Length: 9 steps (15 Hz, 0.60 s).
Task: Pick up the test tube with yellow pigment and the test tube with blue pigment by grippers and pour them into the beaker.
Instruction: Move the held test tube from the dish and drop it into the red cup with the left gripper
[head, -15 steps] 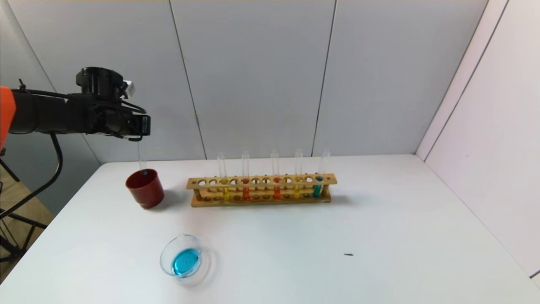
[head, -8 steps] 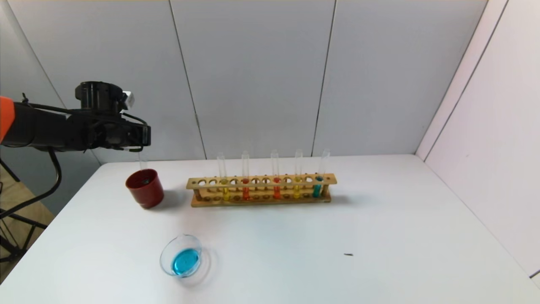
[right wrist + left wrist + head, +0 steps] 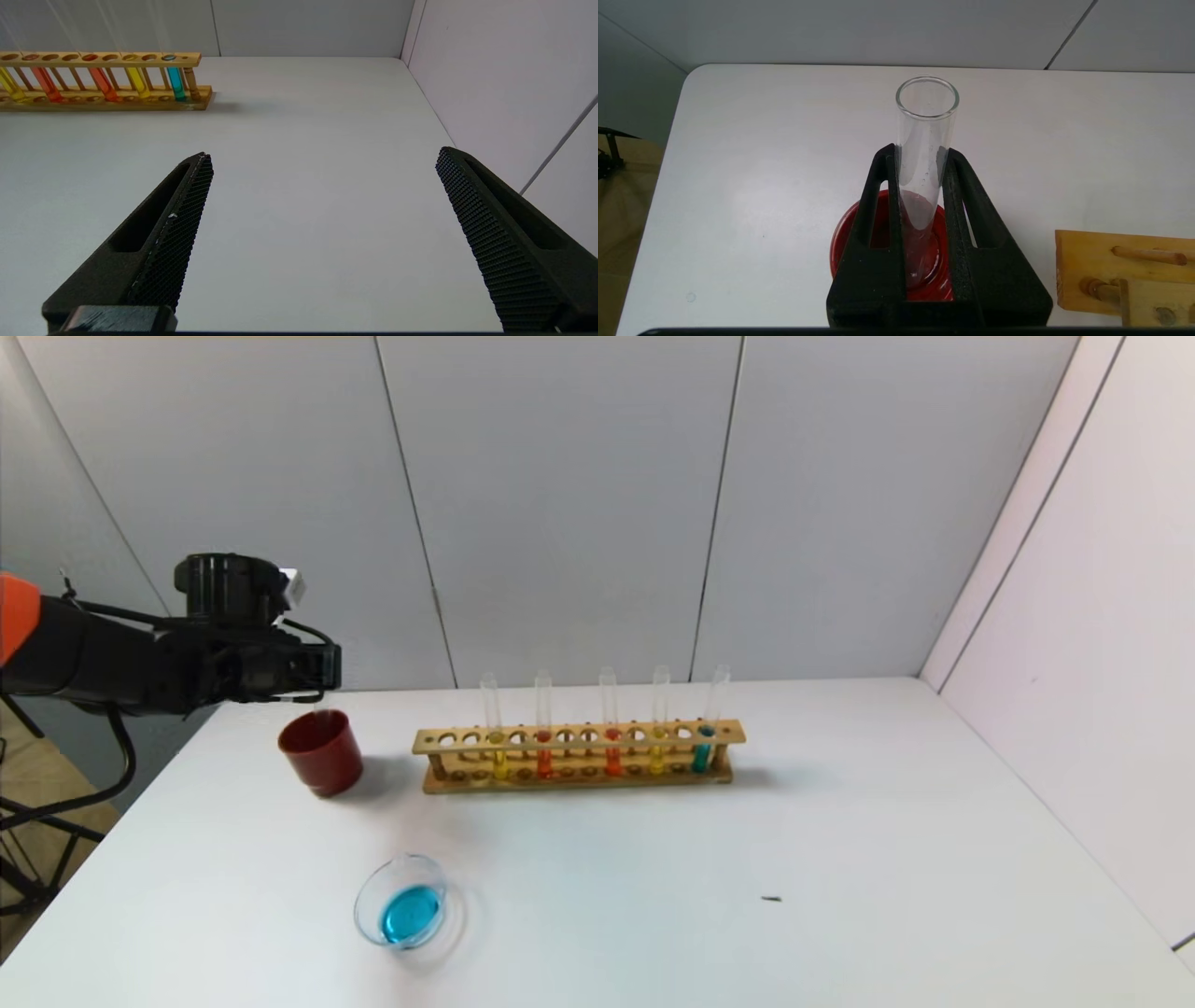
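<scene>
Empty tube (image 3: 927, 154) between left end effector (image 3: 920, 161) fingers

The empty clear glass test tube (image 3: 926, 140) looks smooth and glossy between the matt black plastic left claw (image 3: 917, 163). The right claw's fingers (image 3: 180, 233) show rough cross-hatched pads. Pale unvarnished wooden rack (image 3: 579, 756); matt white tabletop (image 3: 747, 859).

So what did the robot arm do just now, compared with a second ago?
The left gripper came down, lowering the empty test tube it grips into the red cup. The rack, the beaker of blue liquid and the open right gripper look unchanged.
</scene>
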Each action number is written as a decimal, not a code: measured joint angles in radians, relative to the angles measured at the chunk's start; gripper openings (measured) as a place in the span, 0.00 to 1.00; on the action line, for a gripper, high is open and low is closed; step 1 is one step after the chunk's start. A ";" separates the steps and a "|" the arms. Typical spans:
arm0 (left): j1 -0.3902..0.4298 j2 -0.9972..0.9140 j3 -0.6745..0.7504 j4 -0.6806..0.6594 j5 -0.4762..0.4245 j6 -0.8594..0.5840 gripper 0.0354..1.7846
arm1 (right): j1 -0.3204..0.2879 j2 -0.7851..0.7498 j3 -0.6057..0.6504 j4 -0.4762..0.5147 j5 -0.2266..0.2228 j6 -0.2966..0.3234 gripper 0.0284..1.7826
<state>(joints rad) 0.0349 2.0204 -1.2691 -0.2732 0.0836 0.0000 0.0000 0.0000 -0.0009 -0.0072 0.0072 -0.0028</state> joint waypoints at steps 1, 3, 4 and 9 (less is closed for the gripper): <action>-0.006 -0.002 0.030 -0.048 0.000 0.000 0.15 | 0.000 0.000 0.000 0.000 0.000 0.000 0.98; -0.009 -0.004 0.076 -0.126 0.000 0.009 0.15 | 0.000 0.000 0.000 0.000 0.000 0.000 0.98; -0.011 -0.006 0.088 -0.149 0.001 0.009 0.15 | 0.000 0.000 0.000 0.000 0.000 0.000 0.98; -0.011 -0.013 0.119 -0.156 0.001 0.003 0.15 | 0.000 0.000 0.000 0.000 0.000 0.000 0.98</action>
<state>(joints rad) 0.0240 2.0074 -1.1498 -0.4296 0.0851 0.0032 0.0000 0.0000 -0.0009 -0.0072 0.0072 -0.0028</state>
